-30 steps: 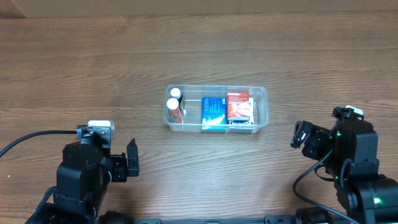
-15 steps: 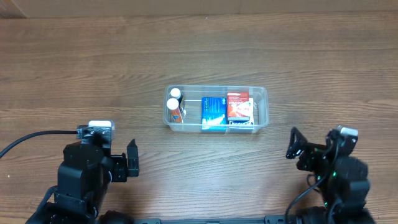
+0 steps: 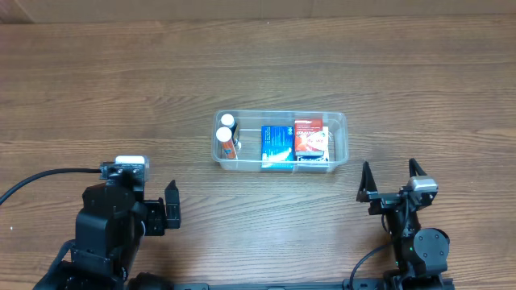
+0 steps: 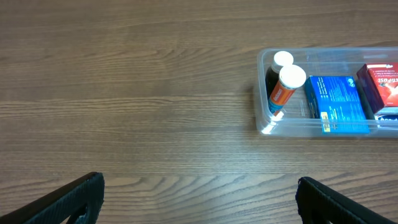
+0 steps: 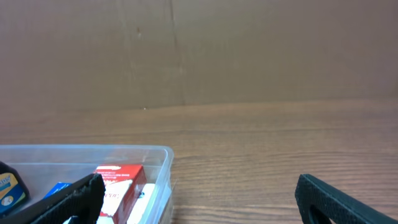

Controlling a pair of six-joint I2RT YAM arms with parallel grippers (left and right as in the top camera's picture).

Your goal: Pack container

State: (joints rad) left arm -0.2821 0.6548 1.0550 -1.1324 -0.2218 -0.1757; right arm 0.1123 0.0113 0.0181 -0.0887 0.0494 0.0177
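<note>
Well, my left gripper (image 3: 171, 208) and right gripper (image 3: 389, 179) both stand wide and empty. Just ahead of the right one, a little leftward, sits the container (image 3: 345, 141), holding bottles (image 3: 226, 130) and boxes (image 3: 276, 145). If I reached forward low, I judge an open finger could catch its rim and shove it.

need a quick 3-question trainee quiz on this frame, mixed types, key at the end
1. True or false: the left gripper and right gripper are both open and empty.
2. In the overhead view, the right gripper is: A) inside the container; B) below and right of it, not touching; C) clamped on its rim.
3. What colour is the box right beside the white-capped bottles?
Key: 1 true; 2 B; 3 blue.
</note>
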